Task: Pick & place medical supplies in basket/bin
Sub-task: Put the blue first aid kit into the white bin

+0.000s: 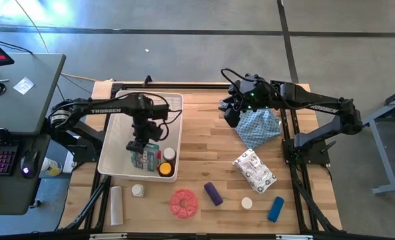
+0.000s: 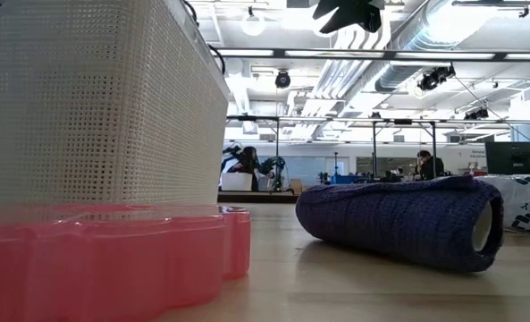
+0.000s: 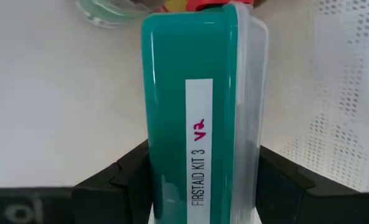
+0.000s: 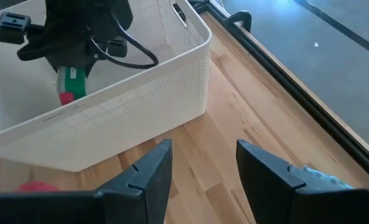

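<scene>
- Left end effector (image 1: 142,145) inside bin (image 1: 114,148); opening around green kit (image 3: 190,118); kit over bin floor beside amber bottle (image 1: 164,169)
- Right end effector (image 4: 203,167) parted, holding nothing; above counter (image 1: 204,153) near cloth (image 1: 260,128)

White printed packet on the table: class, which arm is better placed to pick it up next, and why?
Probably the right. Its pincer is open and empty, on the packet's side of the table; the left pincer is inside the basket, opening around a green first-aid box.
</scene>
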